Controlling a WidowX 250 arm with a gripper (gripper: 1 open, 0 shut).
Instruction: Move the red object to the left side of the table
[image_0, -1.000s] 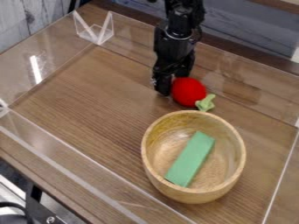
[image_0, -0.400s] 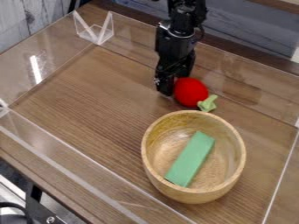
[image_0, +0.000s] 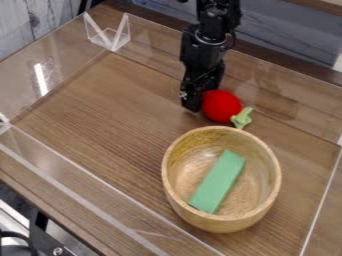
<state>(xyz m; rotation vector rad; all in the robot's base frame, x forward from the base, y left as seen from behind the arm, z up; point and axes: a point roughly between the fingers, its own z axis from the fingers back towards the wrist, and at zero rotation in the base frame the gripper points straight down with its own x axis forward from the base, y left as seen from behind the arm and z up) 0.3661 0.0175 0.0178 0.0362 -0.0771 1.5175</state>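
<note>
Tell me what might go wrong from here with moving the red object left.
The gripper is right against the left side of the red toy fruit, so closing or shifting could nudge it further right instead of gripping it. The fruit looks round and might roll. The wooden bowl sits just below it in the view, so a low sweep that way might bump its rim.

Block (image_0: 218, 182) in bowl (image_0: 173, 172), lying flat, long axis approx. 1 to 7 o'clock. Bowl on bench (image_0: 100, 115), approx. 5 o'clock from bench ctr. Toy fruit (image_0: 222, 105) just beyond bowl, at its 12 o'clock, stem end toward fruit's 4 o'clock. End effector (image_0: 201, 98) just beside fruit, at its 10 o'clock.
</note>
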